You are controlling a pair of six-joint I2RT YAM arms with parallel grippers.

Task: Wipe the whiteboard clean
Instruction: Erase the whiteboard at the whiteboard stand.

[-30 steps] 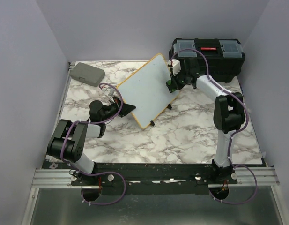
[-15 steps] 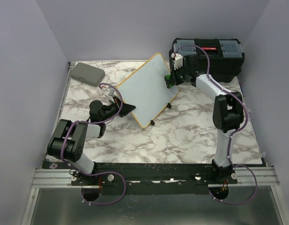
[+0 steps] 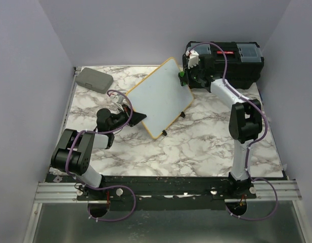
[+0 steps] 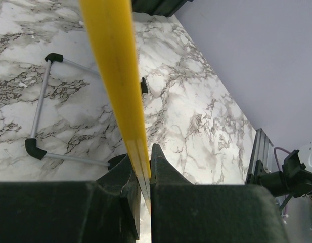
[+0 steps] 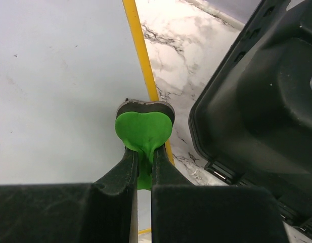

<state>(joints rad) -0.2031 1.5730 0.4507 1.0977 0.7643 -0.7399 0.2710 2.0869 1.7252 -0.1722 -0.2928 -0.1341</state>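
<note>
We are in the wiping step. The whiteboard [image 3: 161, 98] stands tilted mid-desk [image 3: 206, 147], toward the far edge, between the grey case [image 3: 94, 79] at the far left corner and the black toolbox [image 3: 231, 63] at the far right corner. Our left gripper [image 4: 143, 162] is clamped on the board's yellow frame, steadying it. Our right gripper [image 5: 144, 154] pinches a green heart-shaped eraser [image 5: 143, 129], whose dark pad sits at the frame on the toolbox side. The white face we can see looks almost clean, so we judge little is left. Next, we think, the pad must sweep flat over any remaining marks with light pressure, while the left grip holds firm.
</note>
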